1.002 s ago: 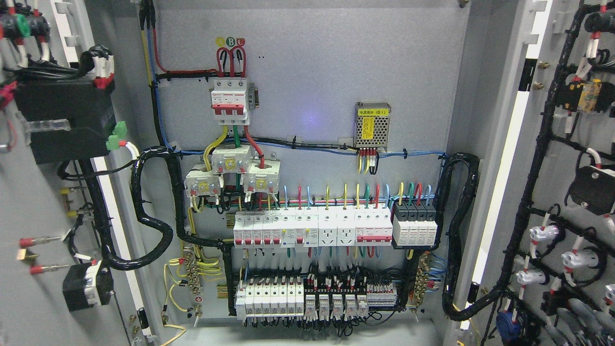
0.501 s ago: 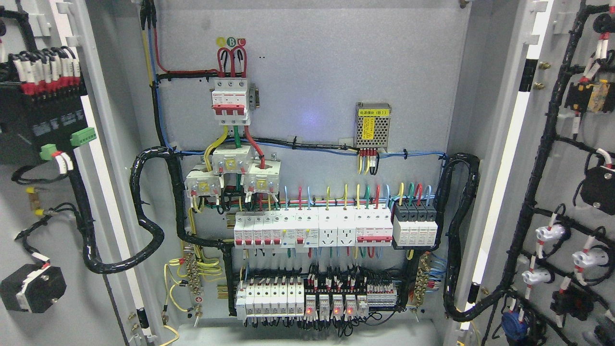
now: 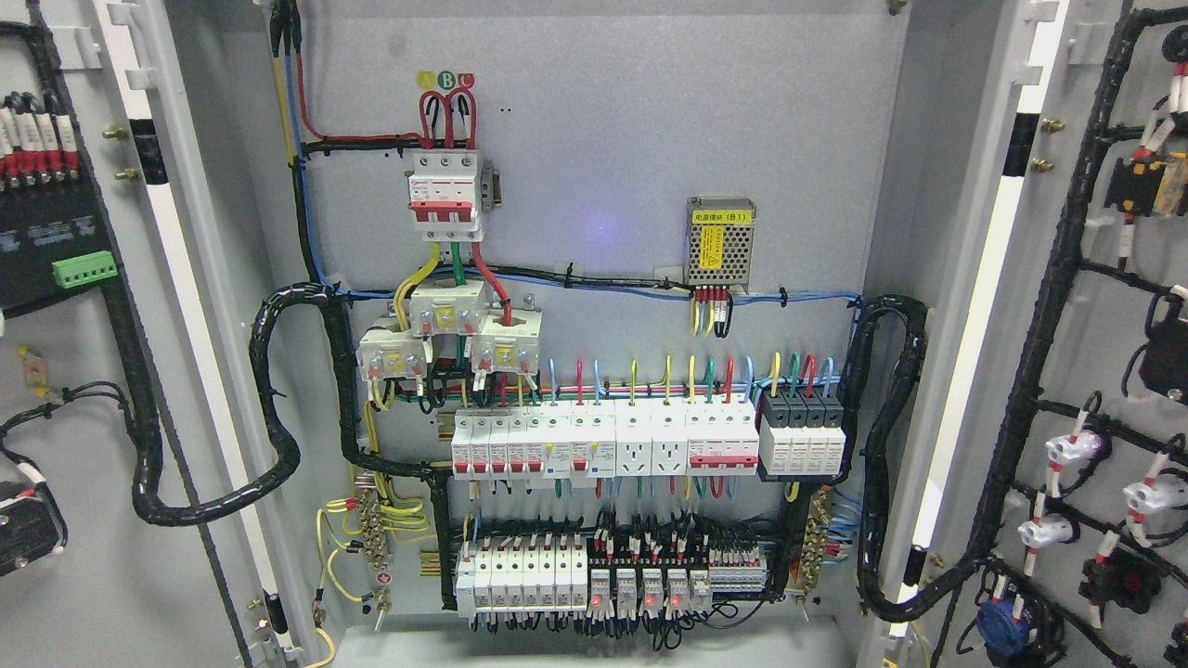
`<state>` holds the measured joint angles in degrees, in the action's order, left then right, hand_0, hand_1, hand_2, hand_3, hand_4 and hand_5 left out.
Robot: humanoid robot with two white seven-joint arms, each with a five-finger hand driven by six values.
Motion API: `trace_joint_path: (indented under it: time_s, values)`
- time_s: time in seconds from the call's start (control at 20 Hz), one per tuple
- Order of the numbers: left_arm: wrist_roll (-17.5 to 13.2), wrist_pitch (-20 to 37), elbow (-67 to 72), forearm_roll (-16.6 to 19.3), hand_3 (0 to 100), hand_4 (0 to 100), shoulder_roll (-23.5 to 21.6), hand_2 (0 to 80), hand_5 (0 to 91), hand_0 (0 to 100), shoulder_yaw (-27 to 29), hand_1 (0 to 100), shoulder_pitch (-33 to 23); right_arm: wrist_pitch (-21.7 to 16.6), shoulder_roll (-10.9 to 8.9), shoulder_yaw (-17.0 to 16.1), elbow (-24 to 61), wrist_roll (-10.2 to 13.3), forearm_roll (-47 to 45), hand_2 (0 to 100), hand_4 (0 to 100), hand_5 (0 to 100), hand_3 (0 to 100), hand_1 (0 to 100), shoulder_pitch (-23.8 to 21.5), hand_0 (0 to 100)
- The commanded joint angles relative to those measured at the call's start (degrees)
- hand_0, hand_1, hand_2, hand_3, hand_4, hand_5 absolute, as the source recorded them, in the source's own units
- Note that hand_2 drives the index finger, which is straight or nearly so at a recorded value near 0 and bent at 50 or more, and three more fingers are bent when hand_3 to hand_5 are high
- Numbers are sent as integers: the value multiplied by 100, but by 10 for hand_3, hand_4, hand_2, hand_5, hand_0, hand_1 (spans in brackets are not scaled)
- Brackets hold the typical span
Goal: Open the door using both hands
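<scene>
Neither hand shows, so you cannot tell whether fingers are apart or clamped, and places cannot be given from them; left door and right door both stand swung wide at the frame's edges. Judge them stiff sheet steel, heavy with mounted gear and black looms; grip the bare outer edge, never the wiring. Cabinet interior crowded with breakers.

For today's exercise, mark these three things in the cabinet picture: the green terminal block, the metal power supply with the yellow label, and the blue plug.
Green terminal block (image 3: 84, 269): head view, middle of its face.
Power supply (image 3: 720, 243): head view, mesh front.
Blue plug (image 3: 1005, 627): head view, its round body.
</scene>
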<state>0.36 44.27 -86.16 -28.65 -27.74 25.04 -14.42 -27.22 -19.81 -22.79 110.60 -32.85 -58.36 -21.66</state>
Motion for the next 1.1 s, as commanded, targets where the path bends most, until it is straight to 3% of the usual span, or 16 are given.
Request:
trace_joint_path:
  time_s: [0.0,0.4,0.75,0.9,1.05]
  values:
    - [-27,5417,2402,-97,0,0,-1392,0,0,0,-209,0,870,-20,-5,-243,-47,-2,-88,0,0,0,0,0,-251,0]
    - [-18,5426,1359,-70,0,0,-1252,0,0,0,-806,0,679,-20,-23,-279,-38,-2,-317,0,0,0,0,0,-365,0]
    - [-45,5461,-1364,-9,0,0,-514,0,0,0,-808,0,-910,-29,-75,-77,233,-45,-299,0,0,0,0,0,-531,0]
    - [-53,5470,-2376,691,0,0,108,0,0,0,-667,0,-1474,-38,-84,222,620,-63,-291,0,0,0,0,0,-725,0]
    - [-54,5470,-2573,2025,0,0,908,0,0,0,-920,0,-1546,-38,-93,756,893,-63,-229,0,0,0,0,0,-787,0]
